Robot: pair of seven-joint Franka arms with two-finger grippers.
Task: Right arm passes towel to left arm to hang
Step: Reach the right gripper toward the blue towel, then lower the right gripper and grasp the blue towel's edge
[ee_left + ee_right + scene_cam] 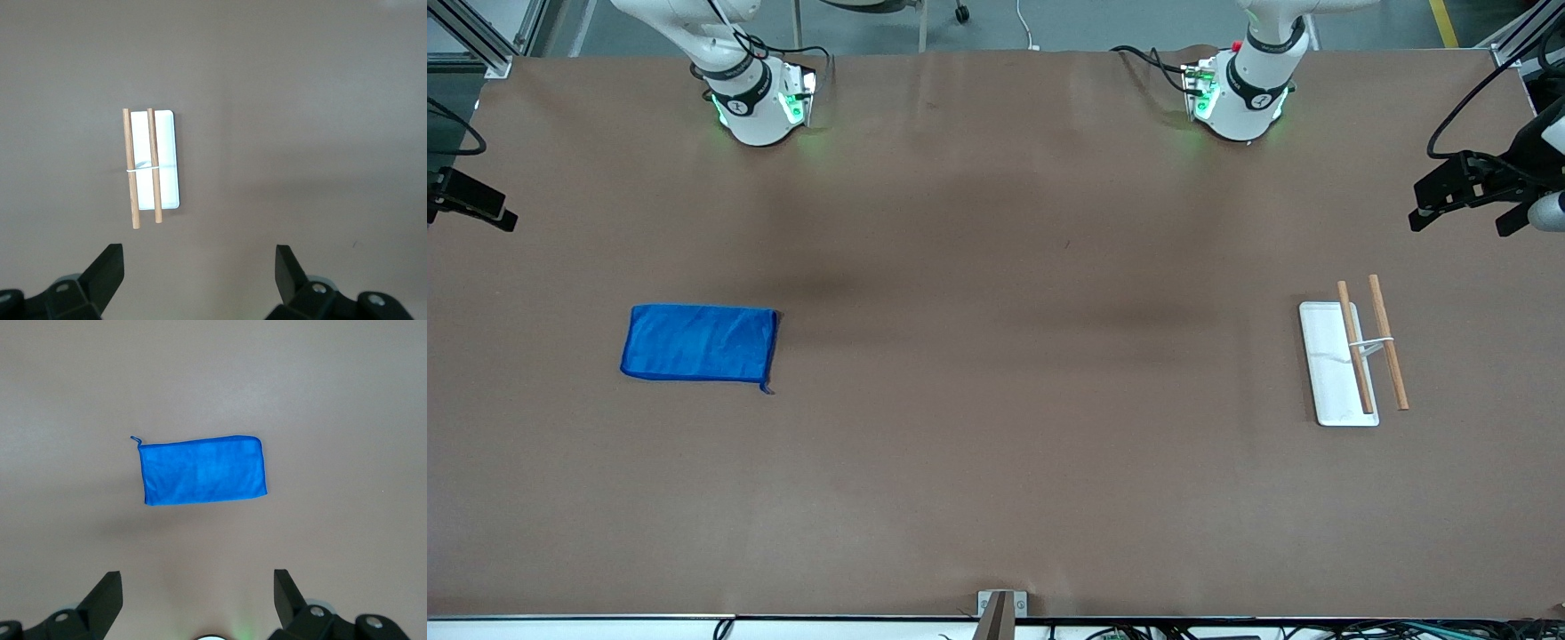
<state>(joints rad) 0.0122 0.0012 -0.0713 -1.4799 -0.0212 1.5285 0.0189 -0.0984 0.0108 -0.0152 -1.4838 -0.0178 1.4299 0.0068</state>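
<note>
Lying flat, the royal-blue soft cloth towel (699,343) could be missed or bunched by the wide-open right gripper (197,595); the left gripper (199,275), equally spread, is held waiting over the white two-rod rack (160,160).

A white rack (1329,373) lies flat on the brown table (996,462) toward the left arm's end. Two wooden rods (1374,342) run along its length, joined across the middle by what looks like a thin white bar; one rod sits over the tray, the other just beside its edge.

Both arms run off the front view's side edges, and each wrist view's bottom edge crops its gripper.
</note>
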